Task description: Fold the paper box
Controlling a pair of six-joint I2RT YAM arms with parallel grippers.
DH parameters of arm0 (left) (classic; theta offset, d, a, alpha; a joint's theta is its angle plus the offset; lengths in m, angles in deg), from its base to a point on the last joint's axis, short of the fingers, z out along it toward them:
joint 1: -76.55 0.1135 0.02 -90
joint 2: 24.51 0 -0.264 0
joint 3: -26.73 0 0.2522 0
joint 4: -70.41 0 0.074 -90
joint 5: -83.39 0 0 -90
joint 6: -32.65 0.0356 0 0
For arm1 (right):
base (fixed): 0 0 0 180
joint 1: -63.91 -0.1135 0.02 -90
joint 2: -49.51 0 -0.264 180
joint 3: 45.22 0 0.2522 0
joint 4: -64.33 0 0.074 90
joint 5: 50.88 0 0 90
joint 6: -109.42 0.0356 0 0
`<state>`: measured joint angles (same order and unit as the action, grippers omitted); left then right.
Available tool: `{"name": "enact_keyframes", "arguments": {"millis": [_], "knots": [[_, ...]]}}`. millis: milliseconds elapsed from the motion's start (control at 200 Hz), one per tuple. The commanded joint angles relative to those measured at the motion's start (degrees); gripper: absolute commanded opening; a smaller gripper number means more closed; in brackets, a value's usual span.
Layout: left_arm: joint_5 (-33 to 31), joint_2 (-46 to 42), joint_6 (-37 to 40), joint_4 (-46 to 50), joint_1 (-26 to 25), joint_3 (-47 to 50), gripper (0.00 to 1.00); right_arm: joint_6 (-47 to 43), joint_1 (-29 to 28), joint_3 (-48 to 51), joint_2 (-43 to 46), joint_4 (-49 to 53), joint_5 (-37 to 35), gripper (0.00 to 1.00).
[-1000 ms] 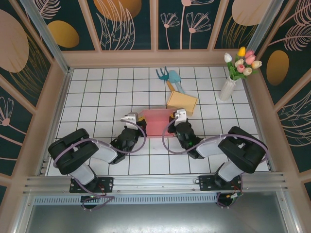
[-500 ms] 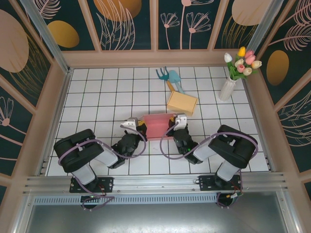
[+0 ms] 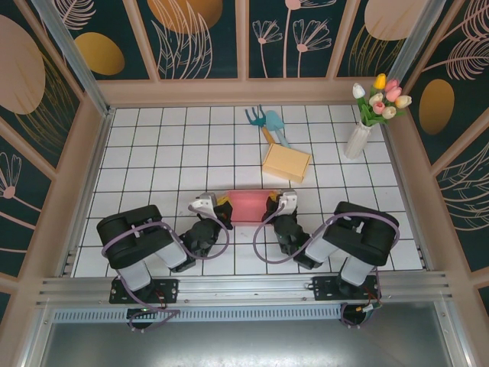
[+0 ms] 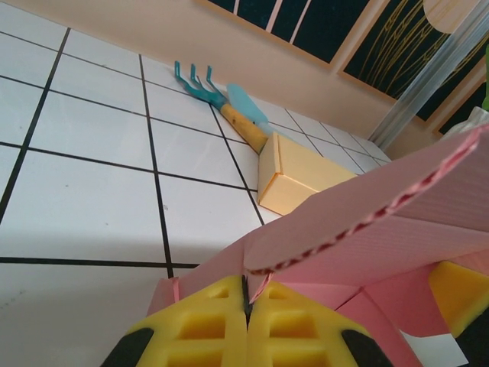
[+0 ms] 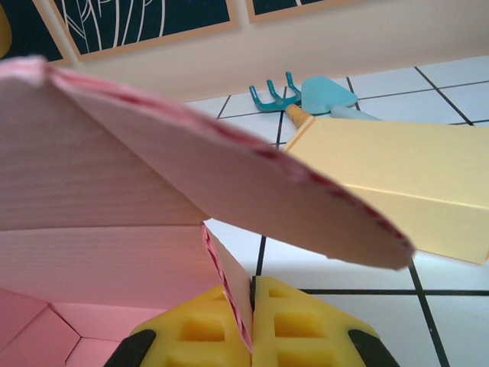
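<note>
- Top external view: the pink paper box lies low in the frame's centre, on the white tiled bench just ahead of the two arm bases.
  - The left fingers sit at its left end and the right fingers at its right end. Gripping both ends at once probably lets the arms steady the sheet and bend it along a crease.
  - From above the box reads as a flat pink strip, so the lift of its flaps is hard to judge.
  - This view does show the wider layout: a yellow box just beyond the pink one, a hand rake further up, and a vase of tulips at upper right.
- Left wrist view: the yellow pads of the left fingers are pressed together at the bottom edge.
  - A thin corner of the paper box is pinched in their seam.
  - A raised flap slants up to the right, and its rough torn-looking edge shows only this close.
- Right wrist view: the right fingers are likewise clamped tight, with a pink wall caught between the pads.
  - A large flap of the paper box arches overhead.
  - This suggests the fold is partly raised but not closed.
</note>
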<state>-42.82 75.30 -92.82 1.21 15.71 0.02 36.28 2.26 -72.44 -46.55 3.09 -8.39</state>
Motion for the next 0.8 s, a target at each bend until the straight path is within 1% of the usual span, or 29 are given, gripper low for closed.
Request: {"name": "enact_keyframes", "arguments": {"millis": [0, 95, 220, 305, 410, 500, 671, 716, 736, 796], "knots": [[2.4, 1.6, -5.7, 6.0, -1.4, 1.4, 0.0, 6.2, -1.9, 2.1, 0.7, 7.3, 0.9, 0.0], [1.1, 0.7, -7.3, 8.1, -1.4, 2.0, 0.0, 7.7, -2.3, 3.3, 1.8, 9.1, 0.8, 0.02], [2.0, 1.7, -8.5, 7.5, -1.5, 2.7, 0.0, 9.8, -2.8, 4.2, 3.0, 11.2, 0.7, 0.03], [2.7, 3.8, -9.7, 5.8, -1.8, 2.7, 0.0, 11.5, -3.6, 3.7, 3.7, 14.1, 0.7, 0.04], [2.8, 6.4, -10.7, 2.7, -2.0, 3.2, 0.0, 13.3, -4.9, 3.6, 2.9, 14.6, 0.1, 0.04], [2.7, 6.4, -10.6, 1.4, -2.1, 3.7, 0.0, 14.3, -6.0, 3.2, 2.0, 15.3, -1.2, 0.04], [0.7, -0.3, -8.9, 9.6, -2.0, 3.2, 0.0, 15.2, -7.4, 2.1, 3.7, 20.3, -3.6, 0.08], [-0.5, -2.9, -7.9, 12.5, -2.0, 2.9, 0.0, 15.9, -7.6, 1.6, 5.0, 23.1, -3.7, 0.08], [-1.1, -4.1, -7.4, 13.9, -2.0, 2.8, 0.0, 16.5, -7.7, 1.3, 5.6, 24.8, -3.7, 0.11], [-3.1, -6.2, -6.0, 17.4, -2.1, 2.2, 0.0, 17.7, -7.6, 0.0, 7.8, 30.2, -3.7, 0.12]]}}
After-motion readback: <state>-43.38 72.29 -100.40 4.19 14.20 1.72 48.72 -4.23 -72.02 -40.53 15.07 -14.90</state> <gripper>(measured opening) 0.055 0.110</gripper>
